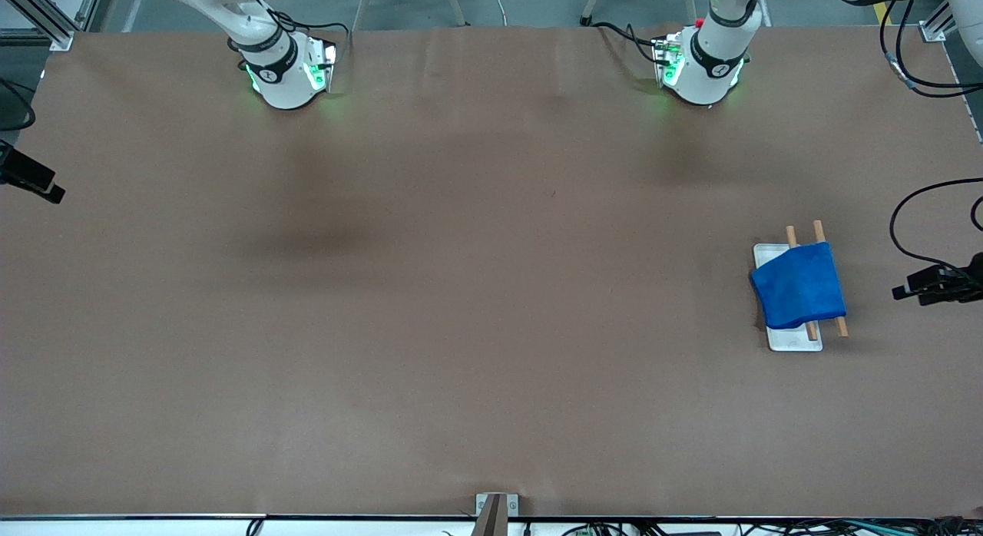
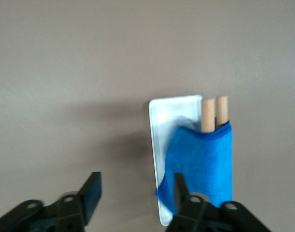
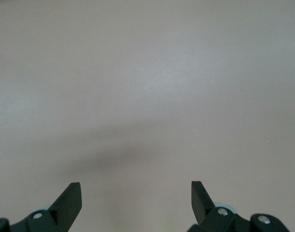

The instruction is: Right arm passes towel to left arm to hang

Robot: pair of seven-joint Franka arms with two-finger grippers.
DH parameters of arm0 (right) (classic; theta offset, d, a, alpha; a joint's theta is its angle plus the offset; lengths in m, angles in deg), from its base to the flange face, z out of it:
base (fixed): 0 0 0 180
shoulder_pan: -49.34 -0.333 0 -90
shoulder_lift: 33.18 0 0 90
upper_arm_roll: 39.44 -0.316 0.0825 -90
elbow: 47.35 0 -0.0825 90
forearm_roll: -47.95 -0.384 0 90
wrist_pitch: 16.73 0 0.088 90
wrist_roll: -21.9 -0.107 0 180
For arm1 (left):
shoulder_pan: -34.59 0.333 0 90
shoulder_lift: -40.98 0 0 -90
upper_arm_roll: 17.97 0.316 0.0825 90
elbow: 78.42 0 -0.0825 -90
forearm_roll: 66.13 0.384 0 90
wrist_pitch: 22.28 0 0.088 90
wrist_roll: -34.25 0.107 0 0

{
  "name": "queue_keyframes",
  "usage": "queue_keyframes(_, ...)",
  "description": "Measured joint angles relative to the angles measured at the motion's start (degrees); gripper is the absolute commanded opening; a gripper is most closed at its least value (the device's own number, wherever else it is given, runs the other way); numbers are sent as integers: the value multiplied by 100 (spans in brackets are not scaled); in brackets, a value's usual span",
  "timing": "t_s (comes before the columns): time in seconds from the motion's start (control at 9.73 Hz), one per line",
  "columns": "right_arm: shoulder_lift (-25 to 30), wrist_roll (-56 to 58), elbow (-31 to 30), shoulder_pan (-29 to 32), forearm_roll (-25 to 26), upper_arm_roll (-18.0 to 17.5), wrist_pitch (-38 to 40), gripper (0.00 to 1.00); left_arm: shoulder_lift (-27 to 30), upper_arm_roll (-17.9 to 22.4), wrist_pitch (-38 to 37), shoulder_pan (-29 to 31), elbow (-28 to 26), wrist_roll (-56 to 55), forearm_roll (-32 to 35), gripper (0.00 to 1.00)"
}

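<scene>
The bright blue towel (image 1: 799,286) hangs draped over two wooden rods (image 1: 819,230) that rest on a white tray (image 1: 791,340), toward the left arm's end of the table. In the left wrist view the towel (image 2: 205,159) covers most of the rods (image 2: 209,113) and part of the tray (image 2: 162,116). My left gripper (image 2: 137,179) is open, high over the table beside the tray, and holds nothing. My right gripper (image 3: 136,186) is open over bare brown table, with nothing between its fingers. Only the right arm stays up near its base.
My black left gripper, with its cable, is over the table close to the tray. My black right gripper is at the right arm's end. A small metal bracket (image 1: 495,509) stands at the edge nearest the front camera.
</scene>
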Motion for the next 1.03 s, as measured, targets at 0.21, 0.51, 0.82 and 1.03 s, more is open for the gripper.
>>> queue_keyframes(0.21,-8,0,-4,10,0,5,-47,100,457,-149,3,-59,88,-345,746,100)
queue_keyframes(0.51,-9,1,-5,30,-2,20,-88,100,1573,-1336,-13,-103,-52,-1985,2035,100)
queue_keyframes(0.82,-10,1,-5,53,-3,18,-90,100,2807,-2589,-58,-128,-799,-3814,3067,100)
queue_keyframes(1.03,-10,3,-5,103,-3,19,-98,100,3304,-3069,-321,-141,-979,-4353,3132,100)
